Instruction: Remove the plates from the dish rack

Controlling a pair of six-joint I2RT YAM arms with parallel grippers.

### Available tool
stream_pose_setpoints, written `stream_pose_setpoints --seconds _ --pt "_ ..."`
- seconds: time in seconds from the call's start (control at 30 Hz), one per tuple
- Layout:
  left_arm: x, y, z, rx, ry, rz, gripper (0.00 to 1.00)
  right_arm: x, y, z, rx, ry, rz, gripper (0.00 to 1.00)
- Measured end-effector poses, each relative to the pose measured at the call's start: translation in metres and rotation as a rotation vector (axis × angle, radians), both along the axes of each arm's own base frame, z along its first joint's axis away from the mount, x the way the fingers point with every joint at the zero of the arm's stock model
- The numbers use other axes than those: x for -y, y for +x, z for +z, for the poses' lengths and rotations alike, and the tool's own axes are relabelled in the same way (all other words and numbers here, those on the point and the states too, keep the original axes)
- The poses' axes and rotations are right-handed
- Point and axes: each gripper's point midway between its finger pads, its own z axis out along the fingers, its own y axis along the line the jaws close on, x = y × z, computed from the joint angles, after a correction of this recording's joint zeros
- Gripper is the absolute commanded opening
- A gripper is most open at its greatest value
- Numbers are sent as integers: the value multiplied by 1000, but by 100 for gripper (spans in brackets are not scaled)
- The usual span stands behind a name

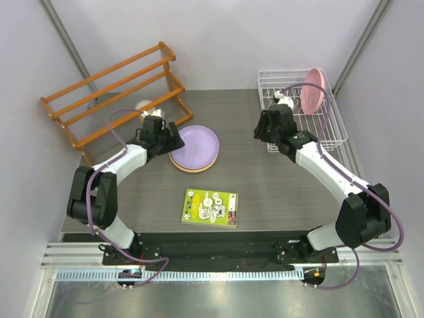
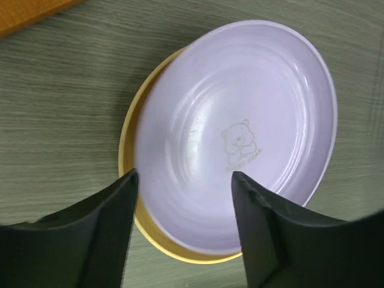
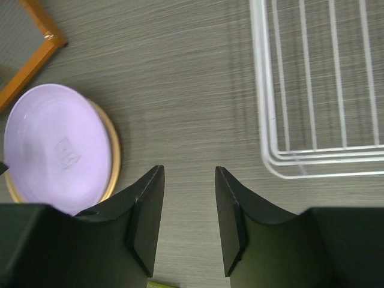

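The left gripper [image 2: 185,177] hangs with its jaws apart and nothing clamped between them. Directly beneath its fingers [image 2: 114,228] lies the lilac plate [image 2: 240,120], face up, with a small bear print at its centre. That plate is nested in the orange-yellow plate [image 2: 128,141], which shows only as a crescent of rim on the side toward this gripper's left finger. Both lie flat on the table [image 1: 278,192].

The right gripper [image 3: 189,171] is also parted and empty, with bare table between its fingertips. The near corner of the dish rack [image 3: 270,120] sits just ahead and to its right, and the wire bays seen from the wrist hold nothing. The plate stack lies off to this gripper's left.

From above, the pink plate [image 1: 313,91] stands on edge at the far end of the rack, beyond the right gripper and well apart from it; it is the only plate in the rack.

The wooden rack [image 1: 112,93] stands beyond the left gripper, and a green-and-yellow booklet [image 1: 210,207] lies flat between the arms, nearer their bases than either gripper
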Motion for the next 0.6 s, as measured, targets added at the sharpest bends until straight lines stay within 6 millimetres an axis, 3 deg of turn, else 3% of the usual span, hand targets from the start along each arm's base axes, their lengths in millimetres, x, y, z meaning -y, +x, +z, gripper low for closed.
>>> stream_pose_setpoints --seconds 0.17,0.33,0.5,0.6 --pt "-3 -2 -1 -16 21 0 84 43 10 1 1 -78 -95 45" --pt "-8 -6 2 -26 41 13 99 102 27 32 65 -194 -255 45" --pt "-5 -8 33 38 11 2 99 167 61 82 171 -369 -466 46" --pt "-2 -7 53 85 -15 -12 99 192 84 87 191 -477 -536 46"
